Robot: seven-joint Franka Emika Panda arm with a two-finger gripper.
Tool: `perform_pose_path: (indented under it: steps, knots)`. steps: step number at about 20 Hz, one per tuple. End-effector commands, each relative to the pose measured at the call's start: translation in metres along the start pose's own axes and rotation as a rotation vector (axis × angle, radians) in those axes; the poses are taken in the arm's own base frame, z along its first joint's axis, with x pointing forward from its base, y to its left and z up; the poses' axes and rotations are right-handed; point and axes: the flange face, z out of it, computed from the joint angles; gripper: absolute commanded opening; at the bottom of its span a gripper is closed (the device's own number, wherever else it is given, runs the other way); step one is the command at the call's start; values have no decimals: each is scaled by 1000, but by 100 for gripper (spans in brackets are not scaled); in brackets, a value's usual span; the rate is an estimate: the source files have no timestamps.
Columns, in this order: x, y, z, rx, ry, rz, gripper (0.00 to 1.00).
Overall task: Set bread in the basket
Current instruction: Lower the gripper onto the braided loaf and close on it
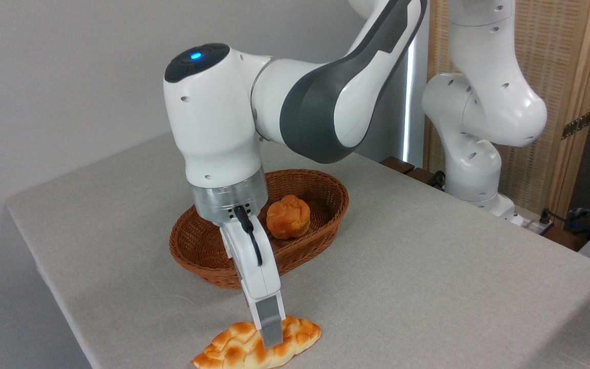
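Bread (254, 348) lies on the desk (428, 287) under the pincer (270, 335), whose one visible finger presses mid-loaf; closed or not, can't tell. Basket (320, 233) sits just behind, holding only a bun (288, 216). Lift and drop remain.

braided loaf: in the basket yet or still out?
Out. The bread lies flat on the table in front of the basket, with the gripper down on its middle.
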Motion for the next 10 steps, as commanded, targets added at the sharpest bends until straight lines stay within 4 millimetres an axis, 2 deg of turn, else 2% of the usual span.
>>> perform_pose_path:
  steps: [1,10]
  knots:
    - [-2,1,2,-5,10,18,100]
    - [2,-9,31,-6,-4,22,100]
